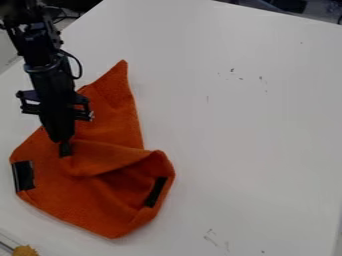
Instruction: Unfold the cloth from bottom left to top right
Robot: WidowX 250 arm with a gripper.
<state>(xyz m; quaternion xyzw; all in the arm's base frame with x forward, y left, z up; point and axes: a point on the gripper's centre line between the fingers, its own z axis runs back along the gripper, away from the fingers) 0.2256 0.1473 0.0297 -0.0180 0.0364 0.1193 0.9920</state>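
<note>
The black gripper (65,150) hangs down over the left part of the orange cloth (113,200), its tip at the cloth's surface near a raised fold. Whether the cloth is held between its fingertips cannot be told. The cloth lies crumpled on the white table (247,125), with one pointed corner toward the top and a rounded edge at the bottom. A folded layer runs from the gripper tip to the right side. Black patches show at the cloth's left edge and near its right edge.
A yellowish-brown object (25,250) sits at the bottom left corner, beyond the table's edge. Small dark marks dot the table to the right of the cloth. The table's far edge runs across the top right.
</note>
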